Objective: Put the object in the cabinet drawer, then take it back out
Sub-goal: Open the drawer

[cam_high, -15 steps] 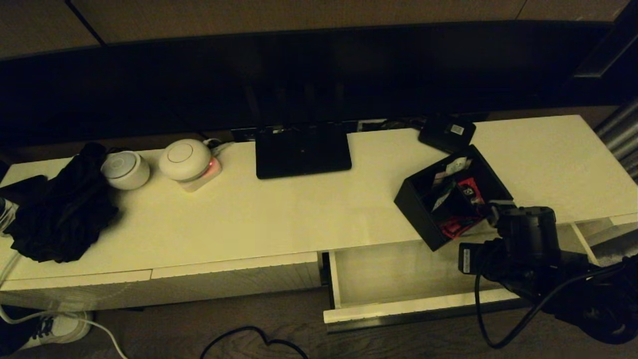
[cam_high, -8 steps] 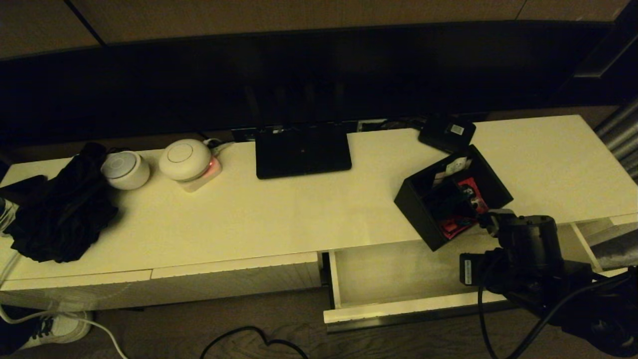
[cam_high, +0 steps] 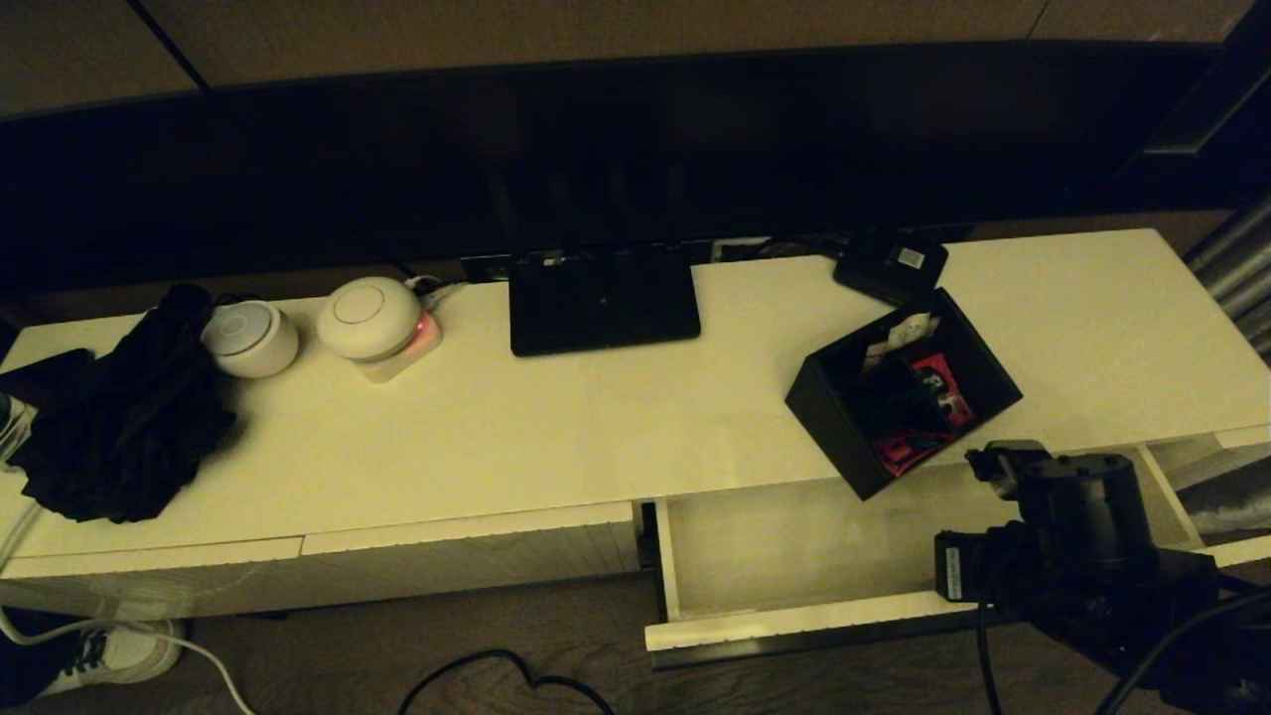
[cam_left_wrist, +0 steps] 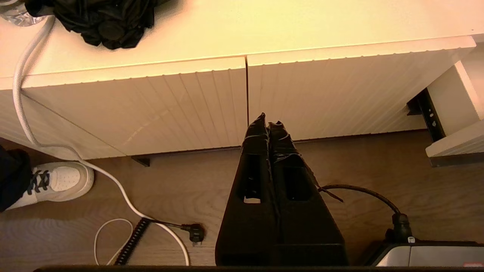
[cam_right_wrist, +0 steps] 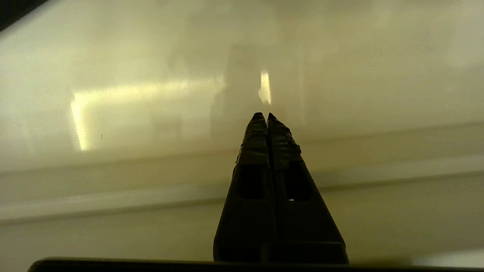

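The black box (cam_high: 902, 390) sits on the cabinet top (cam_high: 556, 417), overhanging the open drawer (cam_high: 794, 556). At its five o'clock, the right gripper (cam_right_wrist: 267, 115) hovers clenched, empty. Left gripper (cam_left_wrist: 267, 122) clenched too.

A long white cabinet (cam_high: 496, 437) with ribbed fronts stands on a wood-grain floor (cam_left_wrist: 181, 189) under dim yellowish light. Behind its far edge runs a dark recess (cam_high: 596, 149), with pale brown wall panels (cam_high: 596, 25) above.
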